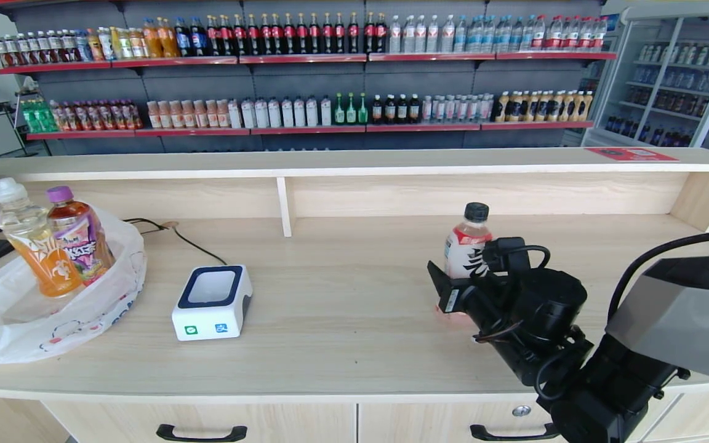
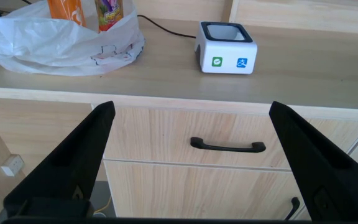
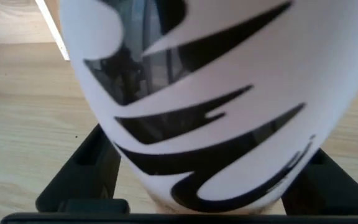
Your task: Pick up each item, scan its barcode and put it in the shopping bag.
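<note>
A bottle (image 1: 468, 243) with a black cap and a white label with black strokes stands on the counter at the right. My right gripper (image 1: 456, 289) is low around it, open, with one finger on each side; in the right wrist view the bottle (image 3: 210, 93) sits between the fingers (image 3: 86, 174). The white scanner (image 1: 213, 301) lies at mid-left, its cable running back. At the far left the white shopping bag (image 1: 53, 326) holds an orange-labelled bottle (image 1: 31, 237) and a purple-capped bottle (image 1: 80, 237). My left gripper (image 2: 189, 109) is open, in front of the counter, facing the drawers.
A raised wooden ledge (image 1: 354, 161) with a divider (image 1: 284, 206) bounds the counter at the back. Shelves of drinks fill the wall behind. Drawer handles (image 2: 227, 147) sit under the counter front. Bare counter lies between scanner and bottle.
</note>
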You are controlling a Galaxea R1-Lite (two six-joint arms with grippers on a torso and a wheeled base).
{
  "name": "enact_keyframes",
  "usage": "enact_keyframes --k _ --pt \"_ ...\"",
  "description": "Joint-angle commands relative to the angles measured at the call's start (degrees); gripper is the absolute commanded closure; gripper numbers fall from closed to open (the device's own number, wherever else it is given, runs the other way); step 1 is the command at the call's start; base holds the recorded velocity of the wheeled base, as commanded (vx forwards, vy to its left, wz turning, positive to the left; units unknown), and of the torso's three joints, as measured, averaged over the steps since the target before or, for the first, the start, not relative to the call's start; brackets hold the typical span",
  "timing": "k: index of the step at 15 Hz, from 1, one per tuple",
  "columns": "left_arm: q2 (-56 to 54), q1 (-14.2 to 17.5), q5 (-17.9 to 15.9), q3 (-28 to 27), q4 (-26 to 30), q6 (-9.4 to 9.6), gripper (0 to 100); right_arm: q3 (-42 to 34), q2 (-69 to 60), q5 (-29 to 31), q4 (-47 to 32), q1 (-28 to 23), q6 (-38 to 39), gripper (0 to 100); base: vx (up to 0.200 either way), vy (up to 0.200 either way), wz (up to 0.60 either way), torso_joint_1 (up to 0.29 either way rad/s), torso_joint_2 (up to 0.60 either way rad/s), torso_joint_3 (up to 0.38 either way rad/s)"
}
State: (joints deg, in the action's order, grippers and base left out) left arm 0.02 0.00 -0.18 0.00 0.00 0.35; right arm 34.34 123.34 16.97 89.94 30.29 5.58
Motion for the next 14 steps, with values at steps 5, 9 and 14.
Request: enact_keyframes --k 5,9,14 --pt "0.0 0.0 0.0 0.0 0.0 0.00 0 -0.2 -1.5 0.0 0.1 0.0 0.1 100 0.000 0.000 0.00 0.000 0.00 0.000" --pt "0.0 0.0 0.0 0.0 0.0 0.00 0 -0.4 -3.5 -0.2 0.1 0.2 0.4 100 0.000 0.000 0.00 0.000 0.00 0.000" --pt "0.0 0.0 0.0 0.0 0.0 0.00 0 -1.0 -6.6 -1.9 0.1 0.7 0.3 100 0.000 0.000 0.00 0.000 0.00 0.000"
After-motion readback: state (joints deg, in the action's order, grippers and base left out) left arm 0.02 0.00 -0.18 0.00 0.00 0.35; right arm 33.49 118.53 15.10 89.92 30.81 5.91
